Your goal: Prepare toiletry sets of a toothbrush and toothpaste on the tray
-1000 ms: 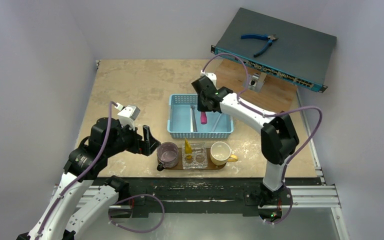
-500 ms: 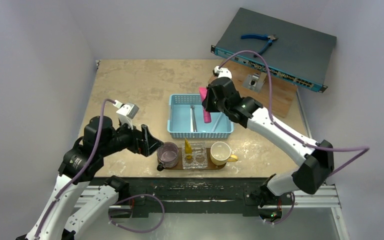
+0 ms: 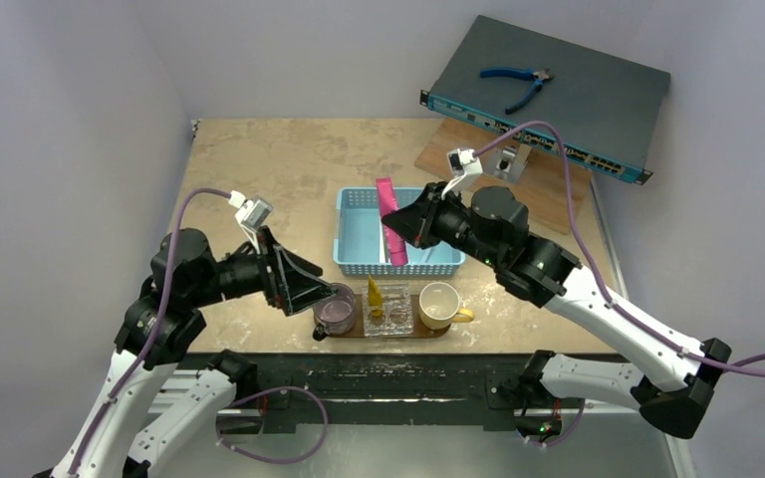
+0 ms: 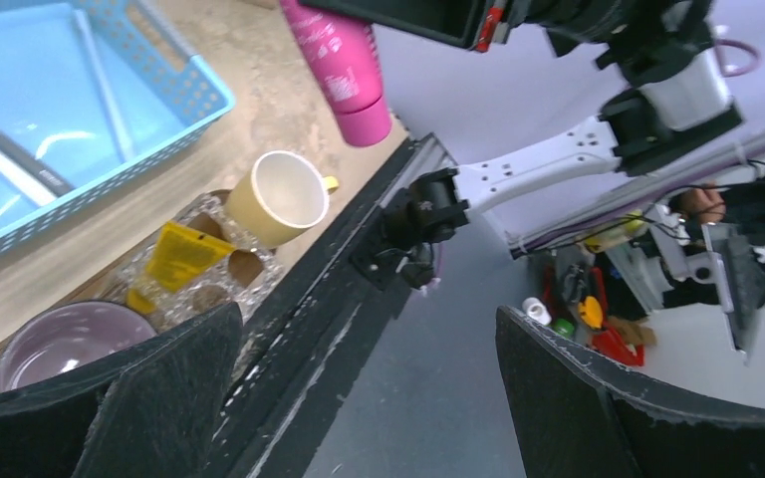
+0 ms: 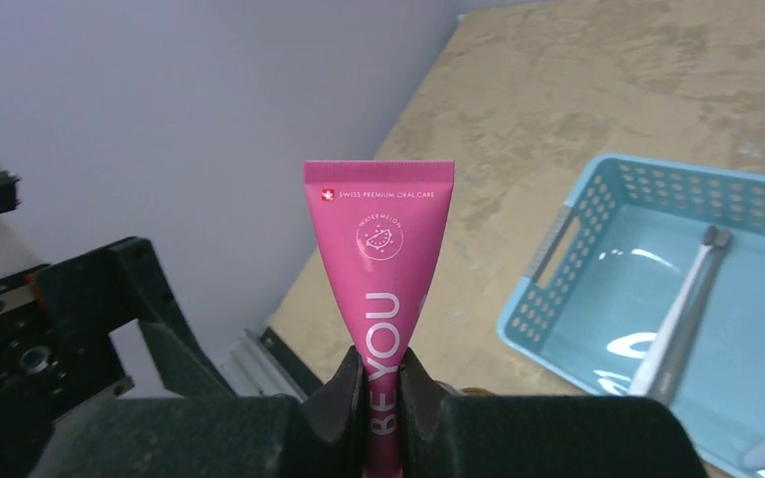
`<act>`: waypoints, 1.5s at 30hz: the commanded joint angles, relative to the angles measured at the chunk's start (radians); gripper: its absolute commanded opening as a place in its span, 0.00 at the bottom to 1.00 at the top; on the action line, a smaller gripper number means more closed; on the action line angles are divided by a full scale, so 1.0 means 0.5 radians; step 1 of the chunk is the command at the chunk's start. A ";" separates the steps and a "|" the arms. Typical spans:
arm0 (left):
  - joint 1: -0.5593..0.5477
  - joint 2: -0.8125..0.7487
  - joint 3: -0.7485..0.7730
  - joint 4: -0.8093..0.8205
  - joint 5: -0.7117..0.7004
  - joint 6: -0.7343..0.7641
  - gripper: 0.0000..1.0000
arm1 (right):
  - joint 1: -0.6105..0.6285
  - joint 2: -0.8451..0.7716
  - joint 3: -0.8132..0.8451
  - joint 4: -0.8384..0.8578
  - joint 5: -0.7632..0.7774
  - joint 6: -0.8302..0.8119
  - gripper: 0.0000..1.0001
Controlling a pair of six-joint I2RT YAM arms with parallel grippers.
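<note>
So the right pincer (image 5: 379, 373) is pinching the pink tapered soft toothpaste tube (image 5: 383, 249) around its middle, holding it in the air over the light-blue plastic mesh basket (image 3: 344, 234), far side of the flat dark-brown oval wooden tray (image 3: 413, 334), so it's not sitting on the tray yet. The left pincer (image 3: 304, 289) is hanging spread wide with nothing in it, just left of the purple cup (image 3: 335, 307). The yellow tube (image 3: 373, 292) is already standing in the clear glass holder (image 3: 390, 309) on the tray, and the thin pale brushes (image 5: 682, 319) are lying in the basket. What I'm worrying about: the tube is soft and slick, so it's probably going to twist or slide in that narrow grip on the way down, and it could be knocking the yellow tube over. The left arm is also crowding that end of the tray, so a bump looks possible.
</note>
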 commanded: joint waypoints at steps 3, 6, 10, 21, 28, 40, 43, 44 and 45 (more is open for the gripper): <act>0.013 -0.073 -0.108 0.479 0.294 -0.353 0.99 | 0.072 -0.119 -0.179 0.485 -0.225 0.235 0.00; 0.012 -0.097 -0.188 0.632 0.327 -0.473 0.99 | 0.115 -0.125 -0.248 0.703 -0.279 0.325 0.00; 0.010 -0.128 -0.283 0.798 0.338 -0.611 0.99 | 0.192 -0.107 -0.298 0.954 -0.315 0.447 0.00; 0.010 -0.150 -0.406 1.049 0.286 -0.787 0.98 | 0.386 -0.008 -0.411 1.512 -0.171 0.736 0.00; 0.010 -0.130 -0.423 1.158 0.282 -0.861 0.93 | 0.443 0.121 -0.402 1.699 -0.123 0.795 0.00; 0.010 -0.144 -0.451 1.190 0.300 -0.901 0.59 | 0.537 0.262 -0.340 1.807 -0.021 0.733 0.00; 0.010 -0.143 -0.461 1.198 0.306 -0.905 0.46 | 0.550 0.259 -0.353 1.817 0.021 0.717 0.00; 0.010 -0.143 -0.459 1.199 0.308 -0.904 0.42 | 0.553 0.257 -0.359 1.819 0.032 0.713 0.00; 0.010 -0.143 -0.463 1.199 0.310 -0.904 0.38 | 0.556 0.254 -0.363 1.822 0.043 0.710 0.00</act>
